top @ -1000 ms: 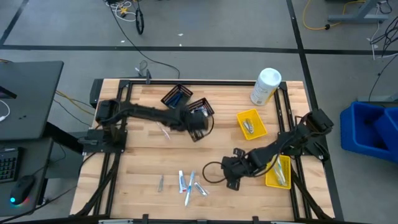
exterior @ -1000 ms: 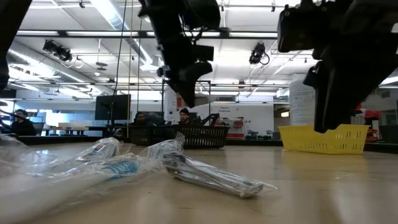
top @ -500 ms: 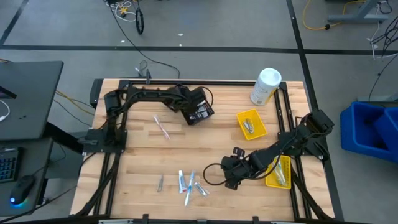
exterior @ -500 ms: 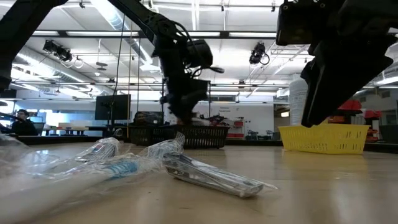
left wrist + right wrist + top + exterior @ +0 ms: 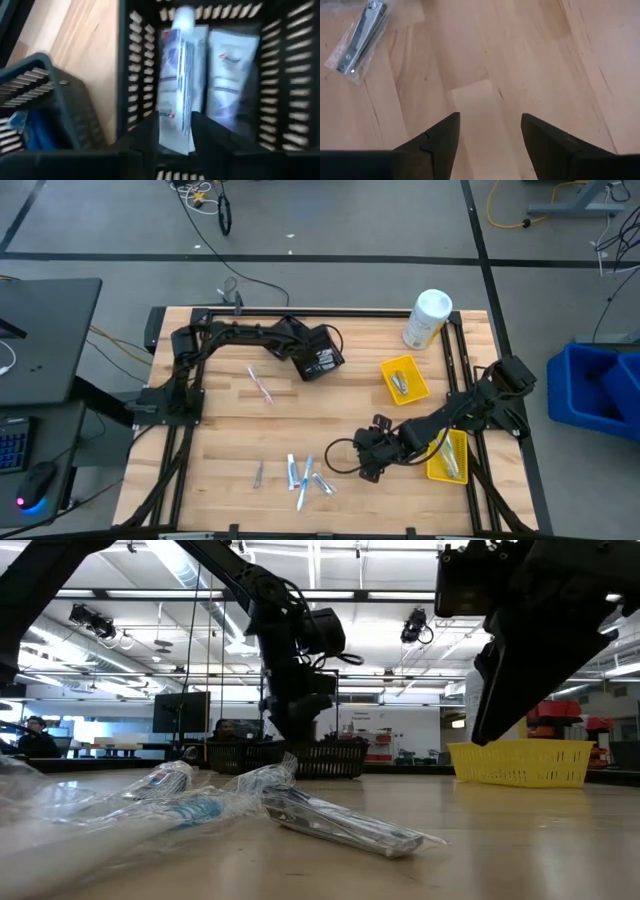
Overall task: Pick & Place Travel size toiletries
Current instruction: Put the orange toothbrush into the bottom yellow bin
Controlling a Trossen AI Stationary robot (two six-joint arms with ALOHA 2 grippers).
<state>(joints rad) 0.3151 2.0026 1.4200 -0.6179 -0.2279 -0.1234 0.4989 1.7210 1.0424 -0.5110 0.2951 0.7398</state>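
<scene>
My left gripper (image 5: 318, 363) hangs over a black mesh basket (image 5: 334, 350) at the table's far middle, part open around a white toothpaste tube (image 5: 176, 75). A second white tube (image 5: 232, 80) lies on the basket's floor. My right gripper (image 5: 362, 465) is open and empty over bare wood (image 5: 490, 125), right of a pile of wrapped toiletries (image 5: 303, 475) lying on the table near the near edge. One wrapped silver piece (image 5: 357, 42) shows in the right wrist view. A pink-white toothbrush (image 5: 260, 385) lies alone on the table. My left gripper has the tube's flat end (image 5: 175, 131) loose between its two fingers (image 5: 150, 135), coming from above. The tube runs on past the fingertips, its cap (image 5: 182, 17) at the far end, inside the basket's walls (image 5: 135, 65). Whether it rests on the basket floor I cannot tell.
A second black basket (image 5: 283, 335) with blue items stands next to the first, toward the table's left. Two yellow bins (image 5: 403, 378) (image 5: 447, 457) stand on the right. A big white canister (image 5: 428, 318) stands at the far right. Bare wood lies in the table's middle.
My left gripper has gone from the table's middle toward the far edge and come down over the black basket, then held there. My right gripper has stayed open and edged slightly toward the pile.
</scene>
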